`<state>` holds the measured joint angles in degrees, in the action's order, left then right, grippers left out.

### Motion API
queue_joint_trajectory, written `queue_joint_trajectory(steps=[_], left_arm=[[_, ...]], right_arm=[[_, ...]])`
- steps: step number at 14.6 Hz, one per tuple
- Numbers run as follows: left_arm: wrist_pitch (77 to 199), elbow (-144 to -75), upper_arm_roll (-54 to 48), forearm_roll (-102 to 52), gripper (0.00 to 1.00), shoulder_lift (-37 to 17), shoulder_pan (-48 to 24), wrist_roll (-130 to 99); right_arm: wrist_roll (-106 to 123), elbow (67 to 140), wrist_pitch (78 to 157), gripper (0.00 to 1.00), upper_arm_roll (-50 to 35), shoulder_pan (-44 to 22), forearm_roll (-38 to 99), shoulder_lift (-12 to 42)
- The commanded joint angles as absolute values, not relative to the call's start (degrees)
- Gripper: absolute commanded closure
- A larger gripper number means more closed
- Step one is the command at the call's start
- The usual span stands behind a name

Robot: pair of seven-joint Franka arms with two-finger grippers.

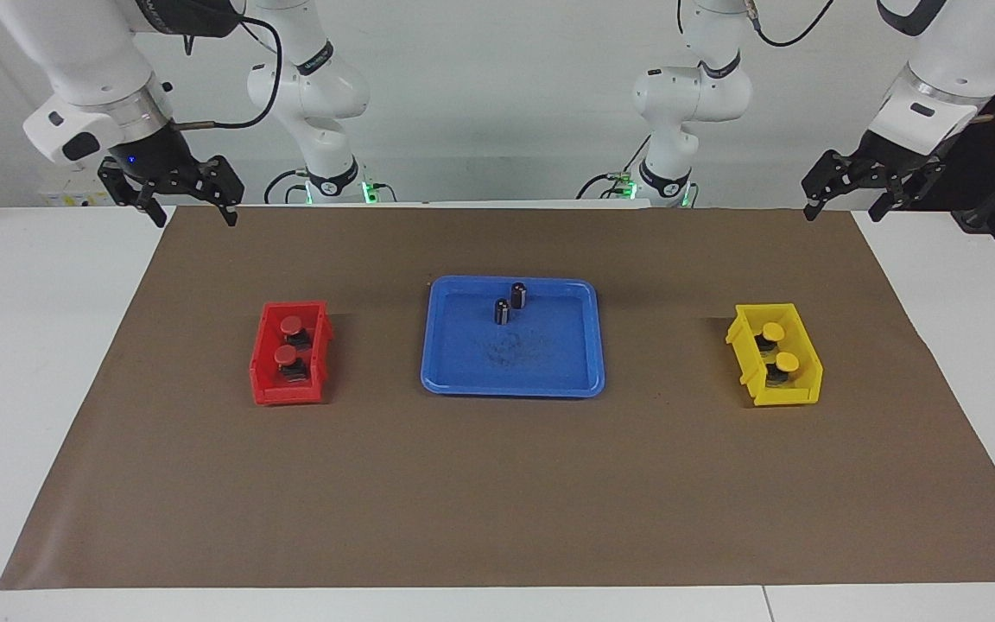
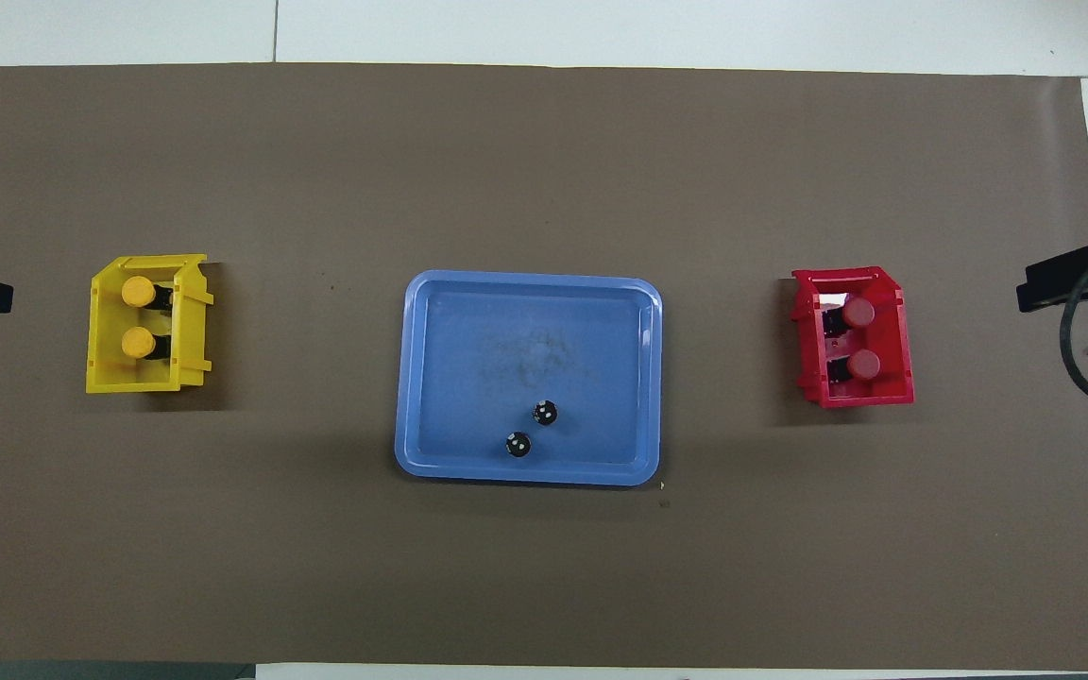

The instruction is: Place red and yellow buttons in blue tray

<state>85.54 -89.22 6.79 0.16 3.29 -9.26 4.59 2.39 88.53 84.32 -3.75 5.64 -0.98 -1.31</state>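
Observation:
Two red buttons (image 1: 291, 325) (image 1: 287, 354) stand in a small red bin (image 1: 266, 380) at the right arm's end of the mat; they also show in the overhead view (image 2: 858, 311) (image 2: 864, 364). Two yellow buttons (image 1: 772, 331) (image 1: 786, 361) stand in a small yellow bin (image 1: 748, 367) at the left arm's end, seen from above too (image 2: 137, 290) (image 2: 137, 341). The blue tray (image 1: 510, 376) (image 2: 525, 321) lies mid-mat between the bins. My right gripper (image 1: 193, 214) hangs open and empty high over the middle of the mat's right edge. My left gripper (image 1: 843, 210) hangs open and empty high by the middle of the mat's left edge.
Two plain black-and-silver cylinders (image 1: 503, 311) (image 1: 519, 295) stand upright in the tray's part nearest the robots, seen from above as well (image 2: 545, 412) (image 2: 518, 444). A brown mat (image 1: 497, 484) covers the white table.

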Motion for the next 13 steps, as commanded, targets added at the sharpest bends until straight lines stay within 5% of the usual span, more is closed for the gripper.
queue_joint_trajectory(steps=[1,13], left_arm=[[84.90,-90.26,6.68,0.97,0.00,4.48,-9.05,4.75],[84.90,-90.26,6.68,0.97,0.00,4.48,-9.05,4.75]], right_arm=[[1.58,88.33,85.60,0.00,-4.31,5.98,-0.53,-0.53],[-0.88,104.92,112.74,0.00,-4.57,2.72,0.09,6.33]])
